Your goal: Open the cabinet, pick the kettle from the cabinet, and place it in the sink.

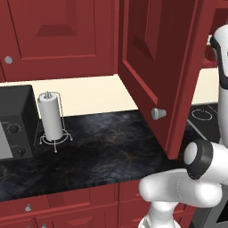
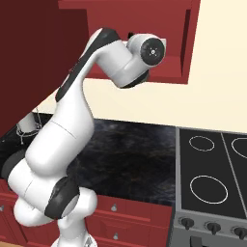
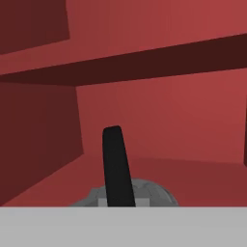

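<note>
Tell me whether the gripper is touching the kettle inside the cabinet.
Cannot tell. In the hand view the kettle sits low inside the cabinet, its black handle arching up, but the grey band hides where the fingertips would meet it.

Base views flank the arm, sharing the counter (image 1: 102,151); hand view (close) faces the cabinet (image 3: 159,116) interior.

Small squat grey metal kettle (image 3: 144,193) sits on the lower shelf inside the tall dark red wooden wall cabinet (image 1: 156,67), door swung out over the black marble desk (image 1: 102,151). White paper-towel roll on wire stand (image 1: 51,116) near desk's back edge, black microwave (image 1: 15,120) left of it; black stovetop (image 2: 212,178) at desk's right end.
</note>
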